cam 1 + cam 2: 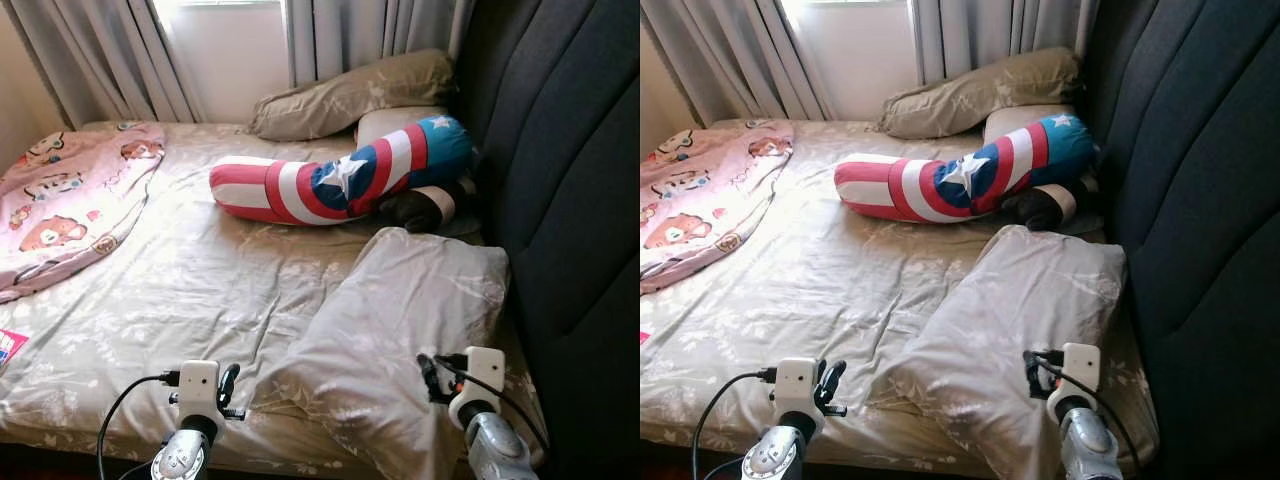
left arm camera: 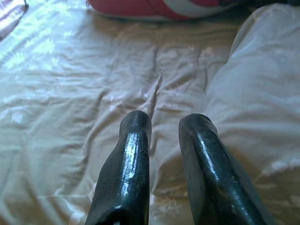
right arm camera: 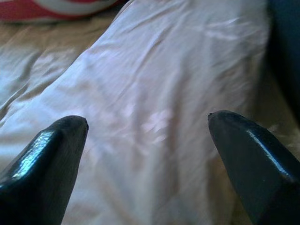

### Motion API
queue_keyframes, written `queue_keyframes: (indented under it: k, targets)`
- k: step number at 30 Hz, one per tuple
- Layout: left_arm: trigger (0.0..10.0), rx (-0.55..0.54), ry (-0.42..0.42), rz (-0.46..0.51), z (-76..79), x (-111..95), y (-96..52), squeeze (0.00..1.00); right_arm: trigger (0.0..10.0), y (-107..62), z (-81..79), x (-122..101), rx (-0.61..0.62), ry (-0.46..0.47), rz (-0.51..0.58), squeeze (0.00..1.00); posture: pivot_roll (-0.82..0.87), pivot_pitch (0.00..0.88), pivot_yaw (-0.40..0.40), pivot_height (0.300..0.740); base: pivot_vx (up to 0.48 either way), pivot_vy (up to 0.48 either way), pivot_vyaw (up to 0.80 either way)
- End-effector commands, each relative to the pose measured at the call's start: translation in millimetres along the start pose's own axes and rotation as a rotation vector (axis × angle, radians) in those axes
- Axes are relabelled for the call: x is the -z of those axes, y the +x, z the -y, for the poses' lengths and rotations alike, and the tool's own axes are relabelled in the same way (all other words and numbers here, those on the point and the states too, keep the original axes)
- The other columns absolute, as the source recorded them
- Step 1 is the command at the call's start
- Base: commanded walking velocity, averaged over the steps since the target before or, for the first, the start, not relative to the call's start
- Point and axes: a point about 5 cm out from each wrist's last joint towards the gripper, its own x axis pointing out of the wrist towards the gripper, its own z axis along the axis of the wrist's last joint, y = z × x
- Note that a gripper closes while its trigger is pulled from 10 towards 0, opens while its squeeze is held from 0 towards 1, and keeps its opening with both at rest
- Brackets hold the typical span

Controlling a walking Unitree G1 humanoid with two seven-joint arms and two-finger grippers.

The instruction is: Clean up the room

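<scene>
Nearest, the left end effector point(image 1: 228, 390) hovers over the bed point(image 1: 180, 290) with fingers narrowly parted; the right end effector point(image 3: 147, 136), spread wide, sits just above a pale pillow point(image 1: 400, 320) lying askew beside the headboard point(image 1: 570, 180). The pillow looks soft and light; pinch a corner. Beyond lie a striped bolster point(image 1: 340, 180) and pink blanket point(image 1: 70, 200).

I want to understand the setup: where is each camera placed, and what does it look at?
Left and right eye views: on the head, looking down at the bed; left gripper and right gripper show.
Left wrist view: along its fingers, over the sheet.
Right wrist view: along its open fingers, at the near pillow.
All views share that pillow and the striped bolster.
</scene>
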Motion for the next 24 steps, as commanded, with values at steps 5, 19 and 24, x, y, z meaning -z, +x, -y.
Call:
queue_keyframes:
  k: [5, 19, 24]
  targets:
    - [10.0, 0.021, 0.007, 0.055, 1.9, -14, 2.6, 0.00, 10.0, -1.4, 3.2, -5, 0.052, 0.051, 0.071, 0.00, 0.00, 0.000, 0.029, 0.732, 0.000, 0.000, 0.00]
    - [10.0, 0.003, 0.017, 0.086, -6.9, -27, 4.6, 0.00, 10.0, -1.9, -8.1, -6, 0.055, 0.058, 0.103, 0.00, 0.01, 0.000, 0.037, 0.732, 0.000, 0.000, 0.00]
    - [10.0, 0.003, 0.019, 0.086, -8.3, -29, 4.2, 0.00, 10.0, -1.8, -10.2, -7, 0.053, 0.059, 0.108, 0.00, 0.01, 0.000, 0.040, 0.732, 0.198, 0.000, 0.00]
